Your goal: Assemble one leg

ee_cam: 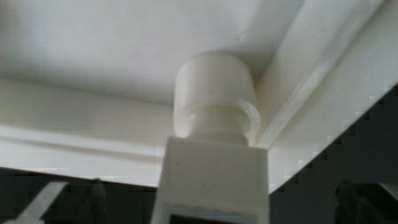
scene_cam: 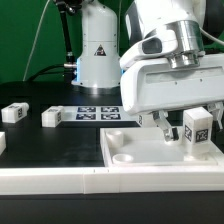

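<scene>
The leg point(scene_cam: 196, 128) stands upright on the large white panel point(scene_cam: 150, 160), near the panel's corner toward the exterior view's right, with its black-and-white tag facing the camera. It sits between the gripper's open fingers.

The gripper stands open, jaws spread wide, holding nothing. One dark finger point(scene_cam: 162, 125) hangs just above the panel surface; whether its tip touches the panel cannot be told.

The exterior view alone shows the wider bench. A round socket point(scene_cam: 124, 157) is sunk in the panel below and to the exterior view's left of the gripper. Behind the gripper lies the marker board point(scene_cam: 97, 113) with its tags. Two further legs point(scene_cam: 52, 117) point(scene_cam: 13, 112) lie on the dark table point(scene_cam: 40, 140), well apart from the gripper toward the exterior view's left.

The wrist view alone shows a close look at a leg point(ee_cam: 217, 105), a white cylindrical stub seated against the panel's raised edge point(ee_cam: 107, 135). The fingers do not show clearly there.
</scene>
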Tool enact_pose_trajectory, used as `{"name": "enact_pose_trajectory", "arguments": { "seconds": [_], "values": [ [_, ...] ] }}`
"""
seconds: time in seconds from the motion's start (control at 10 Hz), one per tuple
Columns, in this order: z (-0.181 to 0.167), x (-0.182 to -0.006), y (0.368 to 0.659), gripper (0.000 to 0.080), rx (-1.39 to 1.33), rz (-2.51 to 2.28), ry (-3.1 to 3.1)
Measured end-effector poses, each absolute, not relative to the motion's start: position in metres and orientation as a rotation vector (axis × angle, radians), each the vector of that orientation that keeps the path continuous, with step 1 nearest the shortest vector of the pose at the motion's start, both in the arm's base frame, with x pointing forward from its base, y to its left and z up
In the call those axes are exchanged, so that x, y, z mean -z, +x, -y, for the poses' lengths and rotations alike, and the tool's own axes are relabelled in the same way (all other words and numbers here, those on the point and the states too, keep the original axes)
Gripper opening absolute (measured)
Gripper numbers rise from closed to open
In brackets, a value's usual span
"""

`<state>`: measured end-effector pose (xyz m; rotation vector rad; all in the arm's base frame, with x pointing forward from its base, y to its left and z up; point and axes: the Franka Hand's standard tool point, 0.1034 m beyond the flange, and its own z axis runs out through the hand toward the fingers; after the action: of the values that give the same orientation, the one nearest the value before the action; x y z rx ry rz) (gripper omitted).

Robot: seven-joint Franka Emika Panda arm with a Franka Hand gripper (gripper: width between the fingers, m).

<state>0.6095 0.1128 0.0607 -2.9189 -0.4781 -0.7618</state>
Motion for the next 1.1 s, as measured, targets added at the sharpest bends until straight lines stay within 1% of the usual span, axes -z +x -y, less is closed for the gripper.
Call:
{"name": "enact_pose_trajectory", "arguments": {
  "seconds": [0.2, 0.3, 0.4, 0.5, 0.6, 0.9, 1.0, 1.1],
  "values": [
    [-0.110, -0.083, 0.611, 0.0649, 0.730, 0.492, -2.927],
    [-0.108, -0.088, 0.613, 0.0649, 0.723, 0.492, -2.929],
    [-0.108, -0.091, 0.614, 0.0649, 0.643, 0.499, -2.936],
    [-0.106, -0.096, 0.621, 0.0649, 0.651, 0.495, -2.937],
    [-0.105, -0.093, 0.621, 0.0649, 0.573, 0.492, -2.943],
    [-0.112, -0.089, 0.621, 0.0649, 0.203, 0.453, -2.950],
    [-0.113, -0.090, 0.622, 0.0649, 0.128, 0.438, -2.947],
    [-0.116, -0.090, 0.617, 0.0649, 0.002, 0.433, -2.937]
  ]
}}
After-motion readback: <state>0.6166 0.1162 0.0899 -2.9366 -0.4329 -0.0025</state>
